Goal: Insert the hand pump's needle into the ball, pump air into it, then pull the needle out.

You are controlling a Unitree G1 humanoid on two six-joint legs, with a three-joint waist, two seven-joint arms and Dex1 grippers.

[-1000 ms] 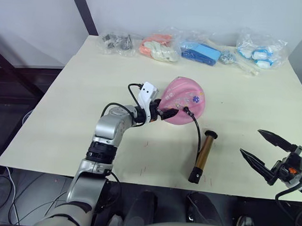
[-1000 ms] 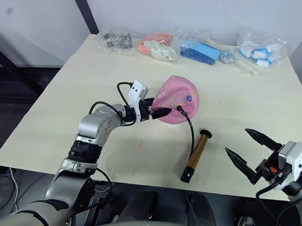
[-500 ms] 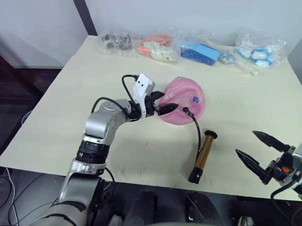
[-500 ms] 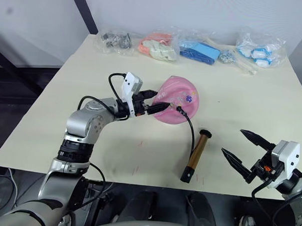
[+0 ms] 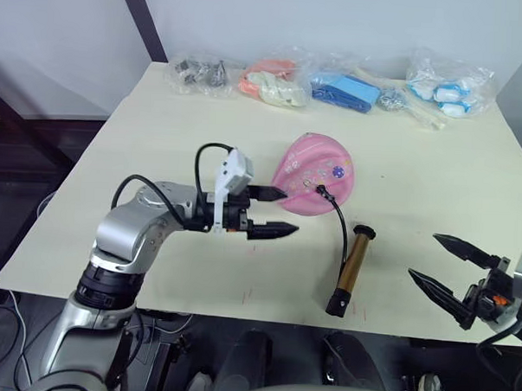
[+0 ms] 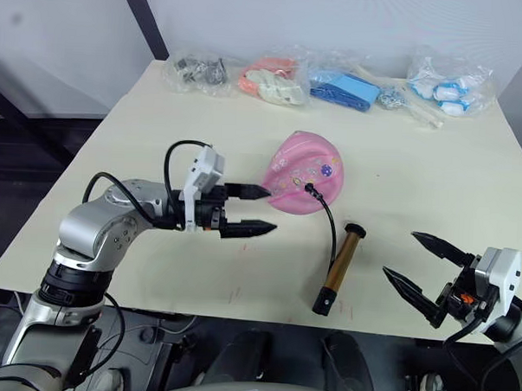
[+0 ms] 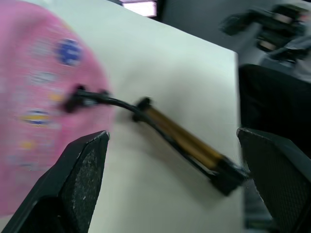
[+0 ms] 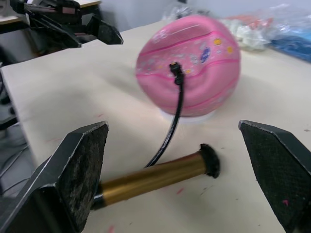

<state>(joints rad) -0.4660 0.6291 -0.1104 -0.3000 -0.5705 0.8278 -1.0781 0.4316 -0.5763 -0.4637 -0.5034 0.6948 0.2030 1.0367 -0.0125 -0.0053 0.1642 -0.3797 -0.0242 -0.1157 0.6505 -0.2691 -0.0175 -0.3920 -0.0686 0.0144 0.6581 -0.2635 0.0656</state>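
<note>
Head views: ball [image 5: 316,174] sits mid-table, still saggy; hose fitting with needle [image 5: 319,191] appears seated in it. Hand pump [image 5: 351,267] lies untouched near the table's front edge. Insertion looks done; pumping and withdrawal remain.

Left wrist view: left gripper [image 5: 271,211] spread wide, empty, just beside the ball.

Right wrist view: right gripper [image 6: 420,272] wide, empty, off the front-right corner, facing the pump barrel.
</note>
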